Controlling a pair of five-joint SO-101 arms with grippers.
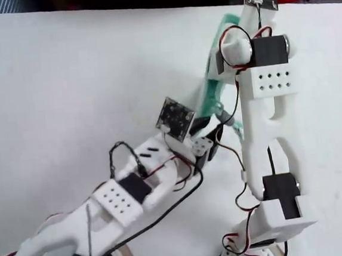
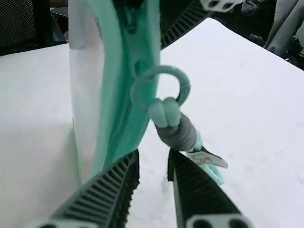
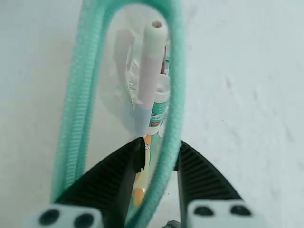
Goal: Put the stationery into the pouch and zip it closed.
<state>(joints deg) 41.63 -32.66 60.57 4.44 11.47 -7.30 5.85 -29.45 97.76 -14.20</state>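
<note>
Now, my left pincer point(image 2: 153, 156) is open by a narrow slit and holds nothing. The zip pull point(image 2: 164, 102) hangs just beside its tips. I judge zipping is the step: grip the pull's knot, not the loop, and draw straight along the teeth. The pouch point(image 1: 209, 97) stands on edge near the tabletop's point(image 1: 65, 83) far edge, with stationery point(image 3: 151, 61) inside. My right pincer point(image 3: 161, 147) is clamped on its rim and should brace it. The tabletop is white, with dark clutter beyond its far edge.
</note>
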